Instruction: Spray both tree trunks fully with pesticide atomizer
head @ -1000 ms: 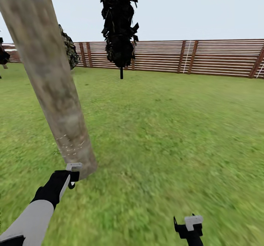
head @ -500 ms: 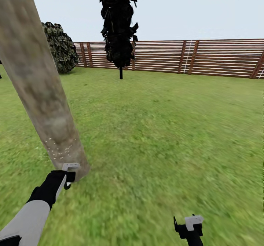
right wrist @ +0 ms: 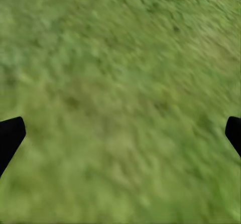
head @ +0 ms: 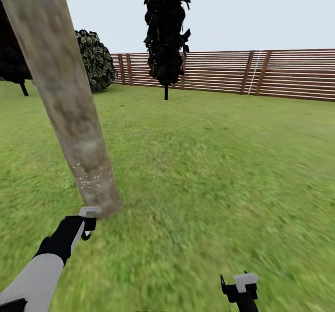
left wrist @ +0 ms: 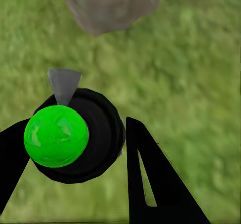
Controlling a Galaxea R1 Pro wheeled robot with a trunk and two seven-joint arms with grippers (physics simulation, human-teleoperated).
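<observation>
My left claw (left wrist: pixel 75 148) pinches the atomizer (left wrist: pixel 75 136), nozzle aimed at the tree trunk (head: pixel 70 111) just ahead of it. White specks low on the trunk suggest spraying has begun; most bark looks bare. Right claw (right wrist: pixel 120 133) is spread, empty over grass (head: pixel 223 163). Far beyond stands the fence (head: pixel 279 72). Second tree untreated, I judge.

Outdoor garden, fenced. Grass lawn (head: pixel 209 163) spreading across the ground; slatted brown fence (head: pixel 279 74) running along 12 to 2 o'clock; tree trunk (head: pixel 65 98) rising at 10 o'clock; dark cypress-like tree (head: pixel 166 28) and bush (head: pixel 95 60) standing behind, under pale sky.
</observation>
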